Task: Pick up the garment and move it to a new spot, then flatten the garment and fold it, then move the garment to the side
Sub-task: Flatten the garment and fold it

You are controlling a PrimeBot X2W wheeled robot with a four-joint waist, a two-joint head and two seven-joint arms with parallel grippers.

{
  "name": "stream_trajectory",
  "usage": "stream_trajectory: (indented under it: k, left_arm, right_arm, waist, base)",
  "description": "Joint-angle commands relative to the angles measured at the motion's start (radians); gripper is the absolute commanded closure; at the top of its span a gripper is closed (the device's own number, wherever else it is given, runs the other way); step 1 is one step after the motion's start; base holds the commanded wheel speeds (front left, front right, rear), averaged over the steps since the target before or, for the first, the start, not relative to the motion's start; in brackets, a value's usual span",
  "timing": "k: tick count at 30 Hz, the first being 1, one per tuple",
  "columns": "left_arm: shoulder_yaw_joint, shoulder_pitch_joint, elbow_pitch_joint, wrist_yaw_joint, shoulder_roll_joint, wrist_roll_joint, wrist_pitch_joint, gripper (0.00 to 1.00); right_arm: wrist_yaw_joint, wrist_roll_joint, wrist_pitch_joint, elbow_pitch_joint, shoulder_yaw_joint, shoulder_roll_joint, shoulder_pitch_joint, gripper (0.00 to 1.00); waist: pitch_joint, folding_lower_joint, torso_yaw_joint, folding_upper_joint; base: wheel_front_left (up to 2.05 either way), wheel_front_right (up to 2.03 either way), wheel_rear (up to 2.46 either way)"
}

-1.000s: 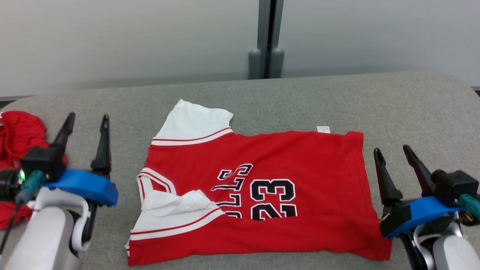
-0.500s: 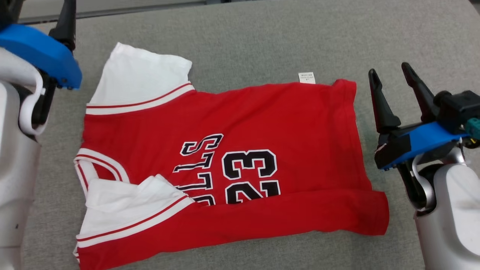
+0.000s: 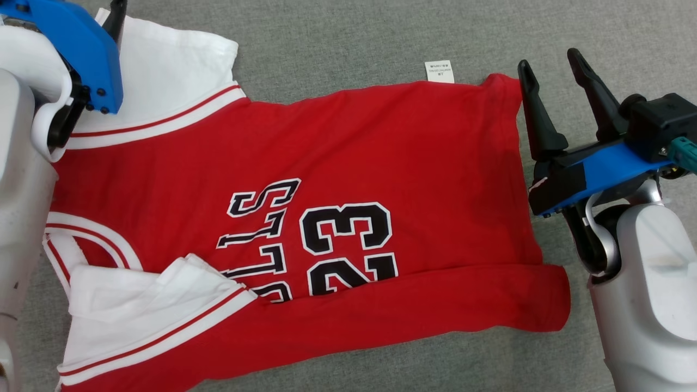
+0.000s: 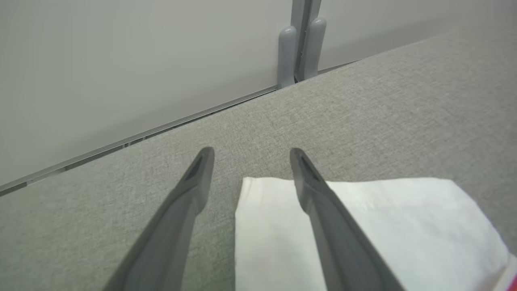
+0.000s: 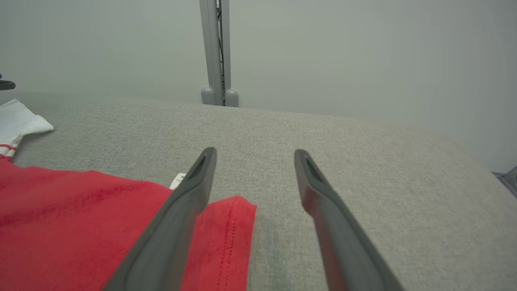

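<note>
Left wrist view: sleeve [image 4: 383, 226] corner lies inside the spread, empty left gripper [image 4: 252, 152]; hem [image 5: 232, 226] corner below the right gripper [image 5: 255, 151], equally spread. Lower both, then pinch.

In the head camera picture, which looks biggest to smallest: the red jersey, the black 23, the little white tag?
1. red jersey
2. black 23
3. white tag
All lie flat on the table, so nearness barely matters.
</note>
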Motion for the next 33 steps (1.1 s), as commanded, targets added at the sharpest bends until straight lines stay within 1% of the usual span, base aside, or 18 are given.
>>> stream_trajectory:
  k: [1,4,8,10,11,14,15,16,17,18,21,27,33]
  left_arm:
    - [-0.033,-0.025,0.023,-0.001,0.016,-0.022,0.017,0.0]
    - [-0.08,-0.026,0.052,-0.001,0.028,-0.055,0.044,0.0]
    - [-0.116,-0.034,0.085,-0.001,0.042,-0.109,0.076,0.0]
    - [-0.116,-0.027,0.102,-0.001,0.038,-0.151,0.093,0.0]
    - [-0.116,-0.027,0.102,-0.001,0.038,-0.151,0.093,0.0]
    - [-0.124,-0.01,0.111,-0.001,0.013,-0.229,0.133,0.0]
    - [-0.128,-0.008,0.108,-0.001,0.01,-0.247,0.14,0.41]
    - [-0.136,-0.008,0.102,-0.001,0.011,-0.258,0.143,0.67]
    - [-0.146,-0.014,0.096,-0.001,0.017,-0.26,0.134,0.97]
    - [-0.156,-0.021,0.093,-0.002,0.024,-0.258,0.12,1.0]
    - [-0.176,-0.041,0.088,0.0,0.037,-0.253,0.077,1.0]
    - [-0.224,-0.066,0.072,-0.001,0.028,-0.254,-0.005,1.0]
    - [-0.269,-0.086,0.055,-0.001,0.014,-0.27,-0.063,1.0]
  right_arm:
    - [0.001,0.004,-0.012,0.009,0.002,0.004,-0.024,0.0]
    - [0.001,0.007,-0.02,0.02,0.003,0.003,-0.027,0.0]
    - [0.001,0.007,-0.025,0.031,0.005,0.002,-0.036,0.0]
    - [0.001,0.008,-0.027,0.036,0.007,0.004,-0.043,0.0]
    - [0.001,0.008,-0.027,0.036,0.007,0.004,-0.043,0.0]
    - [0.001,0.01,-0.023,0.043,0.012,0.005,-0.045,0.0]
    - [0.001,0.012,-0.019,0.046,0.015,0.003,-0.046,0.0]
    - [0.001,0.016,-0.015,0.049,0.017,0.0,-0.047,0.0]
    - [0.001,0.023,-0.007,0.052,0.022,-0.003,-0.049,0.0]
    - [0.001,0.026,0.0,0.056,0.025,-0.007,-0.051,0.0]
    - [0.001,0.04,0.035,0.074,0.034,-0.02,-0.054,0.0]
    - [0.001,0.064,0.105,0.1,0.047,-0.04,-0.057,0.0]
    - [0.001,0.06,0.156,0.156,0.048,-0.055,-0.072,0.0]
  waist:
    - [0.008,-0.0003,-0.009,0.0]
    - [0.014,-0.0003,-0.015,0.0]
    - [0.019,-0.0003,-0.019,0.0]
    - [0.023,-0.0003,-0.021,0.0]
    - [0.023,-0.0003,-0.021,0.0]
    - [0.026,-0.0003,-0.022,0.0]
    - [0.025,-0.0003,-0.022,0.0]
    - [0.025,-0.0003,-0.021,0.0]
    - [0.024,-0.0003,-0.02,0.0]
    - [0.022,-0.0003,-0.02,0.0]
    - [0.011,-0.0003,-0.015,0.0]
    - [-0.006,-0.0003,0.008,0.0]
    - [-0.01,-0.0003,0.048,0.0]
  base:
    - [0.0,0.0,0.0]
    - [0.0,0.0,0.0]
    - [0.0,0.0,0.0]
    - [0.0,0.0,0.0]
    - [0.0,0.0,0.0]
    - [0.0,0.0,0.0]
    - [0.0,0.0,0.0]
    - [0.0,0.0,0.0]
    - [0.0,0.0,0.0]
    - [0.0,0.0,0.0]
    - [0.0,0.0,0.0]
    - [0.0,0.0,0.0]
    - [0.0,0.0,0.0]
